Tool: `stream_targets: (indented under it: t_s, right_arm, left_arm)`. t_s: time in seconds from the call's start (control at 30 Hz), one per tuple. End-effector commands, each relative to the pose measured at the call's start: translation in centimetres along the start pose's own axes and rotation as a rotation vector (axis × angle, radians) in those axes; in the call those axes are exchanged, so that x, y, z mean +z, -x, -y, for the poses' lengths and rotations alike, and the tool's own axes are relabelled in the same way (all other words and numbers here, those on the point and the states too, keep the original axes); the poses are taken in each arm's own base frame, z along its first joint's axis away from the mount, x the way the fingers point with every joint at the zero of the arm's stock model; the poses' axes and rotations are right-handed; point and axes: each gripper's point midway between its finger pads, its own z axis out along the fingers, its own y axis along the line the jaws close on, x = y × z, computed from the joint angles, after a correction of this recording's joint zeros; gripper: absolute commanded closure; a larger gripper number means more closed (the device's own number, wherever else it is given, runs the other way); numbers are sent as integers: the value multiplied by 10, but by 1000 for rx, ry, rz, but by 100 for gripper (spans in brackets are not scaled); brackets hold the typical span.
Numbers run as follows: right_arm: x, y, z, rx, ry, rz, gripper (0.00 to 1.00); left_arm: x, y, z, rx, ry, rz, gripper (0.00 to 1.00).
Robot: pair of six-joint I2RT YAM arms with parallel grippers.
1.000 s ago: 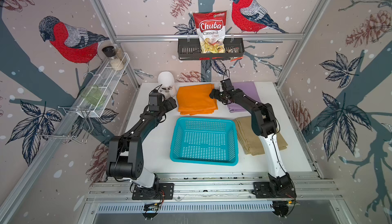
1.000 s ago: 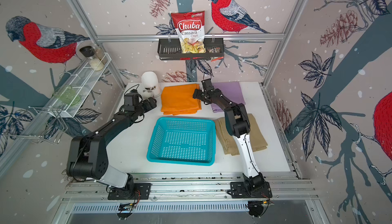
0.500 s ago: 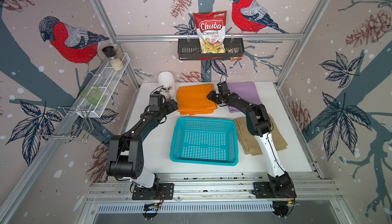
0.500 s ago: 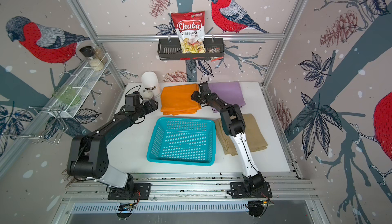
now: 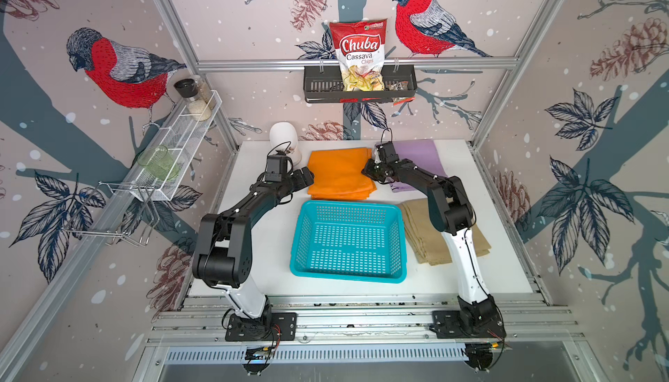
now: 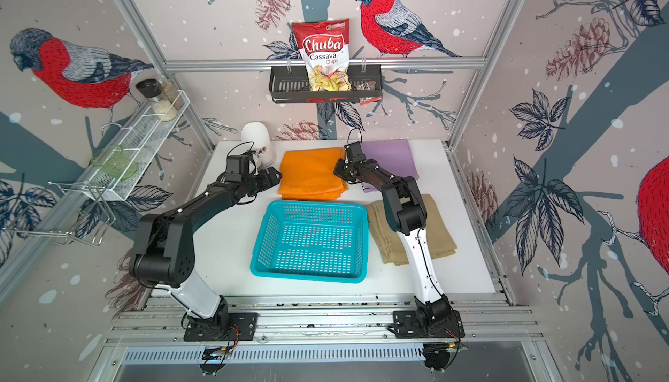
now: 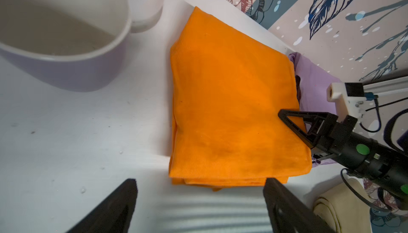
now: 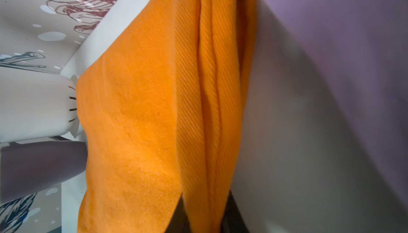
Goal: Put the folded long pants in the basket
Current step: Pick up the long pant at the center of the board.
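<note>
On the white table [image 5: 271, 246], my right gripper [image 5: 367, 173] pinches one edge of the orange folded pants [image 5: 338, 172] behind the empty basket [image 5: 347, 278] while my left gripper [image 5: 307, 176] gapes at the opposite edge, which I judge must clamp before lifting.

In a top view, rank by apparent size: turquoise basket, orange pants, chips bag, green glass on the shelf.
Largest: basket.
Then orange pants and chips bag, too alike to rank.
Smallest: green glass.

A red chips bag [image 5: 359, 54] stands in the black rack [image 5: 322, 88] on the back wall. The white wire shelf [image 5: 186, 146] holds two jars [image 5: 195, 103] and a green glass [image 5: 159, 163]. A white rounded pot [image 5: 284, 134] sits at the table's [image 5: 275, 231] far edge.
</note>
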Motion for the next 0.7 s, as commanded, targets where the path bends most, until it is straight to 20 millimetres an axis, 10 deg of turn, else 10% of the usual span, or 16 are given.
stream_targets:
  t_s: [0.0,0.67]
  right_arm:
    - [-13,-15,27,-22,-89,-16,100]
    - [-10,-24,18,16,-31,10,100]
  left_arm:
    - [16,-7,2,-31,-12,-33,11]
    - [117,-55,-14,-148,-46,-240,38]
